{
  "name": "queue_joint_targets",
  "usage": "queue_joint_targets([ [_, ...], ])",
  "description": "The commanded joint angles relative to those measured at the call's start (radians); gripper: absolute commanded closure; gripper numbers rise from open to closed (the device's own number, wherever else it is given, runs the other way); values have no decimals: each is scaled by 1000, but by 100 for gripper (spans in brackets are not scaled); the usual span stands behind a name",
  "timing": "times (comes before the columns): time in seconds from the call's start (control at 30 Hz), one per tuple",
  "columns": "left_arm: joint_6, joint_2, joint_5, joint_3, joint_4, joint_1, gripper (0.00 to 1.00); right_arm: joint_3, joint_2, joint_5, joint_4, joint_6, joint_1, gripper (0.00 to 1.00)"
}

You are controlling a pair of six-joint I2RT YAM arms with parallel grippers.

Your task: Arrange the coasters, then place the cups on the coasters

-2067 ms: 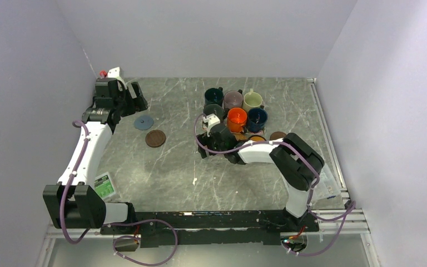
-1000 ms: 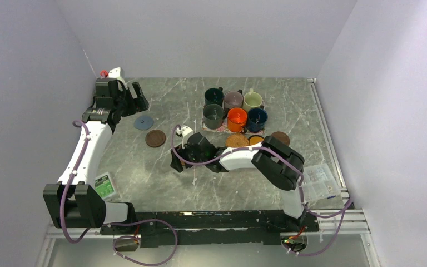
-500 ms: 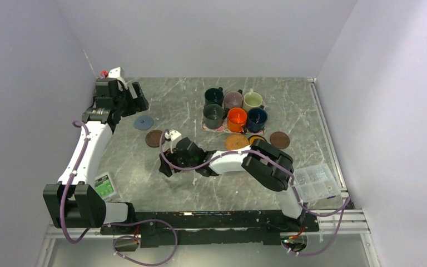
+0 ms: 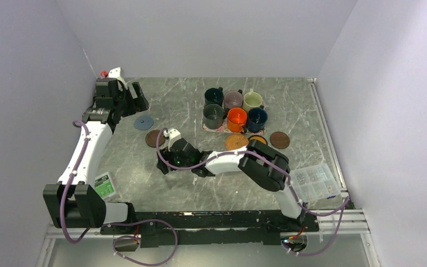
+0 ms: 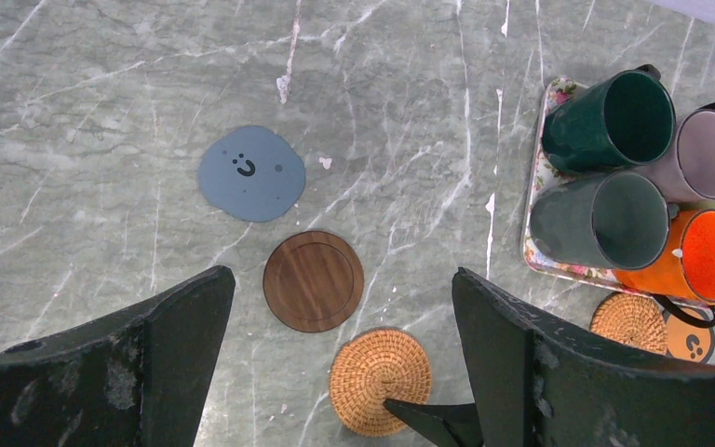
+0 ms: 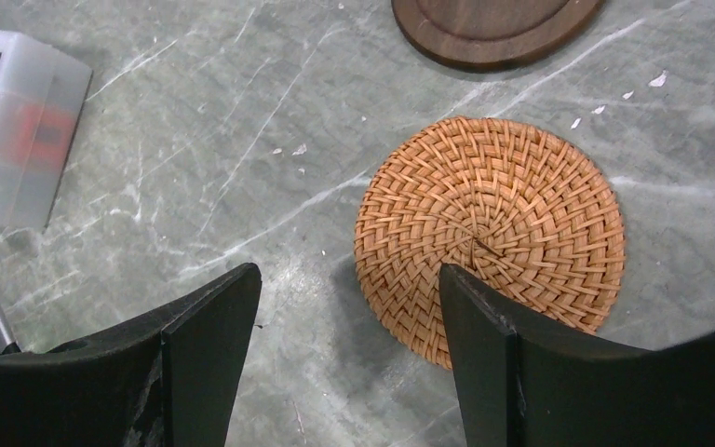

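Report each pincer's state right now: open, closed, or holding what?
Left pincer: open, empty.
Right pincer: open, holding nothing, over the woven coaster.

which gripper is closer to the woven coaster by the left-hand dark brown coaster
Right. The right gripper is directly over the tan woven coaster, jaws open, one finger over its rim. The left gripper is farther back and left, beyond the dark brown coaster.

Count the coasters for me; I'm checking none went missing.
6: grey-blue one and dark brown one at left; woven one below the right hand; second woven, black-yellow and second brown beside the floral mat.
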Motion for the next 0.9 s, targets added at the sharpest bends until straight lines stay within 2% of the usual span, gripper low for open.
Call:
queue_joint_targets([
  [0.0,-13,-9,22,21,13,5,6,14,51,64,-100,14,-4,25],
  [0.4,-12,-3,21,21,11,5,6,37,-3,-31,-94,-21,-4,24],
  [0.6,-13,-7,20,19,11,5,6,49,-87,-65,-105,-50,-4,20],
  [0.73,-14,-15,11,17,13,5,6,45,-173,-43,-130,-82,-3,16],
  [0.87,-15,-19,14,17,13,5,6,13,-281,76,-203,-109,-12,15],
])
